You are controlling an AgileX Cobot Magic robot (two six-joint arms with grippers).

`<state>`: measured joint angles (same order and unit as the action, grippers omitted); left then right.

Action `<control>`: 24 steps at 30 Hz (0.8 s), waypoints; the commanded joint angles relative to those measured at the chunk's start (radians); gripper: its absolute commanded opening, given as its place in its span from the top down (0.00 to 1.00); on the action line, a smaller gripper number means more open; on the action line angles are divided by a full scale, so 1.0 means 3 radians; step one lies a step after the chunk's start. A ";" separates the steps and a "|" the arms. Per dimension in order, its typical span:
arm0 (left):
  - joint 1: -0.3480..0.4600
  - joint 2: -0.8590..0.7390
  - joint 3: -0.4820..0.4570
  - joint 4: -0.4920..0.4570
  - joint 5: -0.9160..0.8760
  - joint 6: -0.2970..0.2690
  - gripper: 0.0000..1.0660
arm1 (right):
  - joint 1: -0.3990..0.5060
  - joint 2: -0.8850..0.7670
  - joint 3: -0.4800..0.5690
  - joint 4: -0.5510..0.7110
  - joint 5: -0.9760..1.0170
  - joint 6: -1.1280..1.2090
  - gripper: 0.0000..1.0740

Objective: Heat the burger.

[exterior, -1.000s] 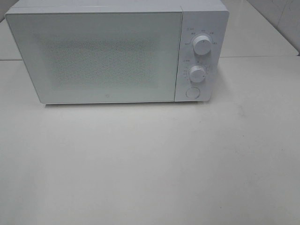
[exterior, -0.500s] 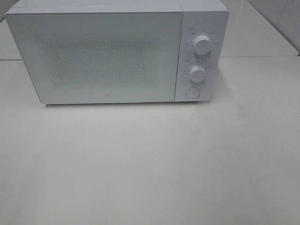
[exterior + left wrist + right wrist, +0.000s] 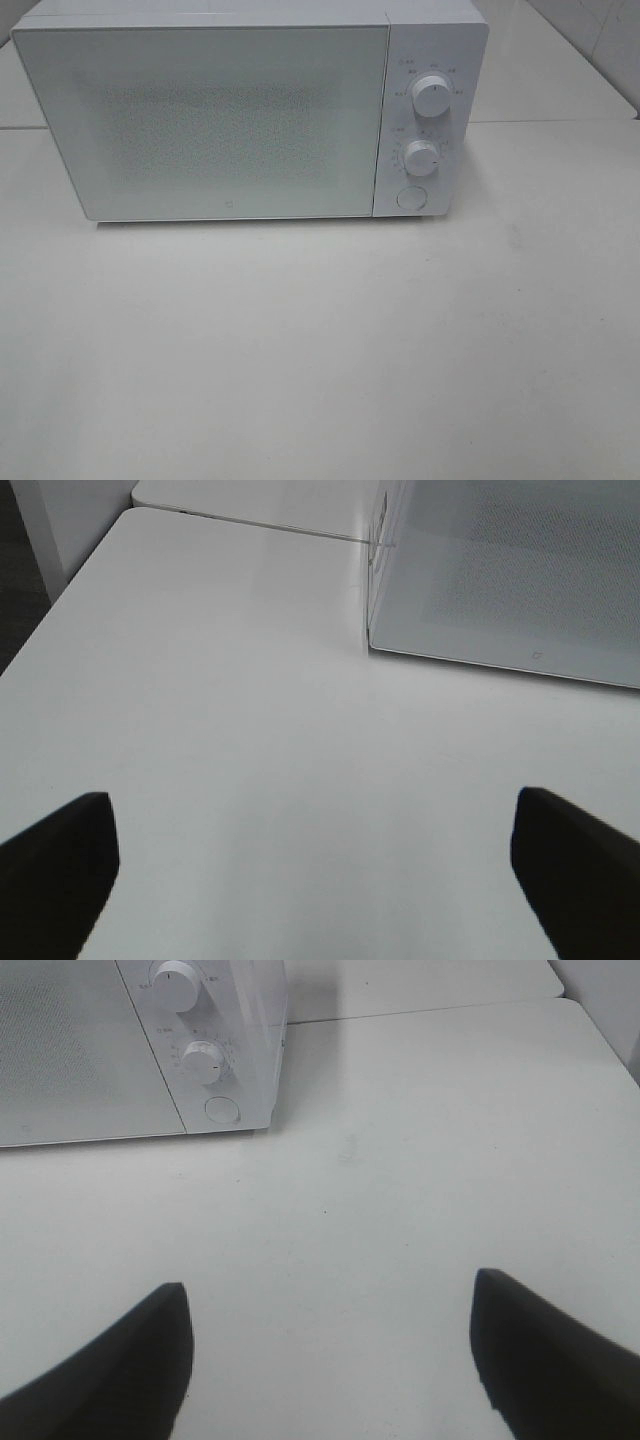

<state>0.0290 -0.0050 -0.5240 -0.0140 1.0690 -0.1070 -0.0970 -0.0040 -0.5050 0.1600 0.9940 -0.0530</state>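
Note:
The burger is out of view in every frame. A white microwave [image 3: 250, 110] stands at the back of the white table [image 3: 320, 350] with its door [image 3: 200, 120] shut. The exterior high view shows neither arm. My left gripper [image 3: 310, 880] is open over bare table, its dark fingertips [image 3: 55, 860] wide apart, with the microwave's left front corner [image 3: 372, 640] ahead. My right gripper [image 3: 330, 1360] is open too, nothing between its fingers [image 3: 545, 1350], facing the microwave's control panel [image 3: 205, 1060].
The panel carries two round knobs [image 3: 431, 97] [image 3: 421, 157] and a round button [image 3: 410, 198]. A seam between table tops [image 3: 260, 525] runs behind the microwave. The table's left edge [image 3: 60, 600] drops to a dark floor. A tiled wall [image 3: 610, 40] rises at the back right.

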 commanded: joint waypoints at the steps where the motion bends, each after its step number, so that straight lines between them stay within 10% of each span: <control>1: 0.0007 -0.0053 0.0010 -0.0007 0.0003 -0.0020 0.06 | -0.0023 -0.0090 0.0023 -0.0013 -0.0020 -0.0007 0.29; 24: 0.0007 -0.0053 0.0010 -0.0007 0.0003 -0.0020 0.06 | -0.0023 -0.0090 0.0023 -0.0013 -0.0020 -0.0007 0.29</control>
<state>0.0290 -0.0050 -0.5240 -0.0140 1.0690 -0.1070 -0.0970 -0.0040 -0.5050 0.1600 0.9940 -0.0530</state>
